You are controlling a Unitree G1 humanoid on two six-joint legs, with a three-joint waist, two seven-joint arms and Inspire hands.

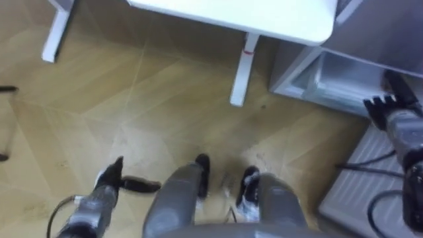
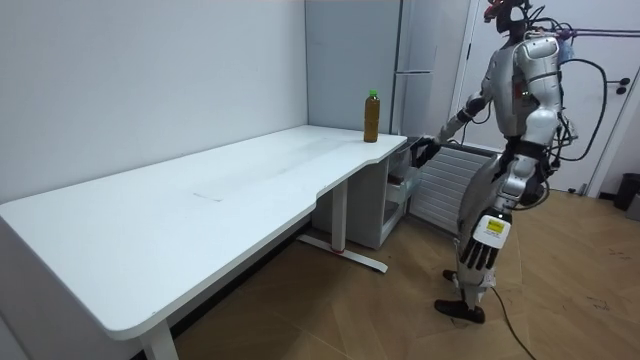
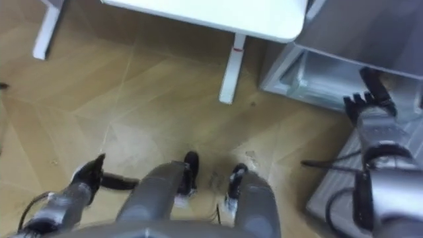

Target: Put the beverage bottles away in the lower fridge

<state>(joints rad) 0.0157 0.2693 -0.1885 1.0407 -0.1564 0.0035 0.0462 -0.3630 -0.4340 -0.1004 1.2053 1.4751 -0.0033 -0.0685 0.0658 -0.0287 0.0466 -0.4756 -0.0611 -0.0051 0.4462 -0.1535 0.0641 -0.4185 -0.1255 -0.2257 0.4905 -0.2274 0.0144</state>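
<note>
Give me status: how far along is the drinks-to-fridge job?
Done: the lower fridge looks open, with its compartment showing beside the table. In hand: nothing. The right hand reaches, fingers straight, toward the compartment; the left hand hangs empty at the robot's side. Left: the bottle stands on the table's far corner, not yet picked up or put in.

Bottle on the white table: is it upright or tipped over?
Upright. In the room view the bottle stands on its base near the far corner of the table, with its green cap uppermost.
</note>
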